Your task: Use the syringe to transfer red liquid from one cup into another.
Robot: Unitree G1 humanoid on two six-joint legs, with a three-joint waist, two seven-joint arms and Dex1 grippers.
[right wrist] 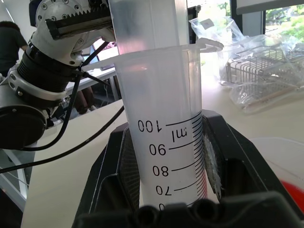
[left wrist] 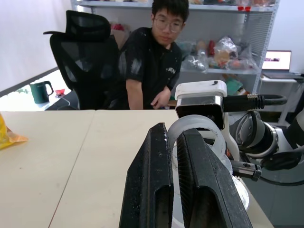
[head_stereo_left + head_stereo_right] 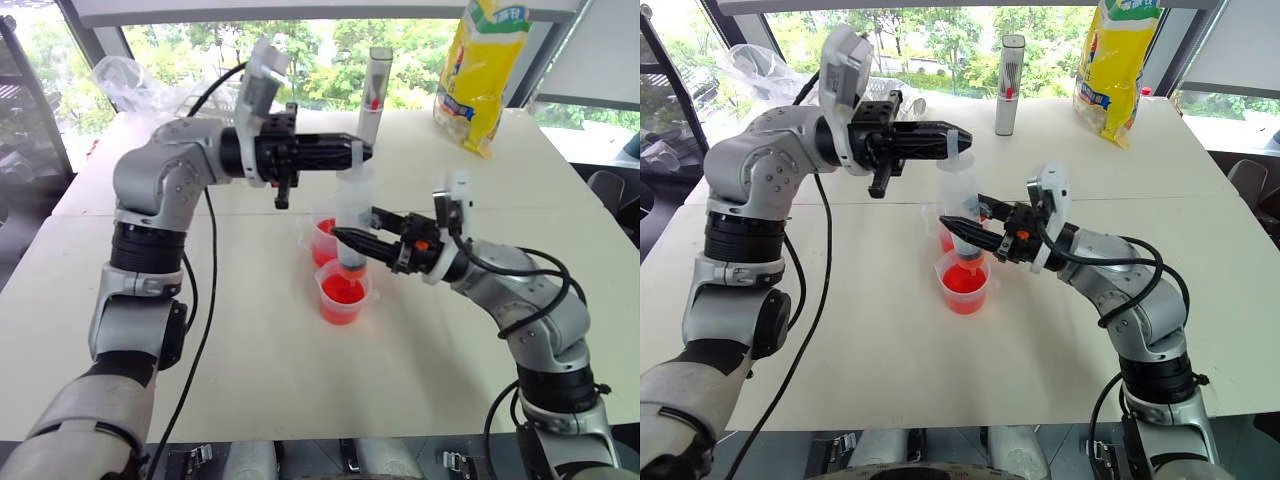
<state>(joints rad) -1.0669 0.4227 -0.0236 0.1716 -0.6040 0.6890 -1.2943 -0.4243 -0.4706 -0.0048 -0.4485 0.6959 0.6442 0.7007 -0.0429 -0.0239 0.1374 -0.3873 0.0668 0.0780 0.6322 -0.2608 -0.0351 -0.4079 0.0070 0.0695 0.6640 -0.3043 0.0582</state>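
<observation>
Spillage is the main risk: the near cup point(image 3: 345, 290) of red liquid point(image 3: 342, 289) could tip if either arm drags the upright syringe point(image 3: 352, 215) sideways. The right gripper point(image 3: 352, 239) is clamped on the syringe barrel just above that cup, tip dipped inside. Farther up, the left gripper point(image 3: 352, 153) is clenched on the plunger top, beyond it a second cup point(image 3: 322, 240) on the tabletop point(image 3: 250, 330).

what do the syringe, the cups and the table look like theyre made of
The syringe looks like clear, slightly frosted plastic: light passes through its barrel, and black scale marks are printed on it. The nearer cup and the cup behind it seem thin see-through plastic, since the red liquid shows through the walls. The table has a matte, pale top, perhaps laminate.
</observation>
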